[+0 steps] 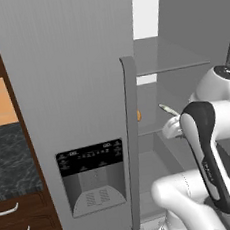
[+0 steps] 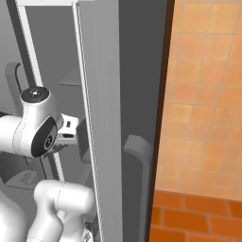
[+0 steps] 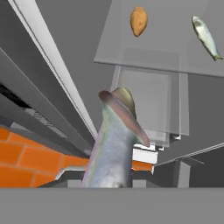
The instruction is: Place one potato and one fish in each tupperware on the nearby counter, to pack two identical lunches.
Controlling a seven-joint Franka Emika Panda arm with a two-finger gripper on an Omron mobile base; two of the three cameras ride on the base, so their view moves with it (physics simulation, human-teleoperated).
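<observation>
My gripper is inside the open fridge, shut on a slim silvery-green fish that stands large in the hand view and hides the fingertips. The fish is hidden by the hand in the left base view. On a glass shelf beyond lie an orange-tan potato and a second fish, apart from each other. The potato also peeks out past the door's edge. The dark marbled counter is at the far left. The tupperware is out of view.
The grey fridge door, with a dispenser panel and a long handle, stands close on the arm's left. Another door edge is tight on its right. Wooden drawers sit under the counter. An orange tiled wall is at the right.
</observation>
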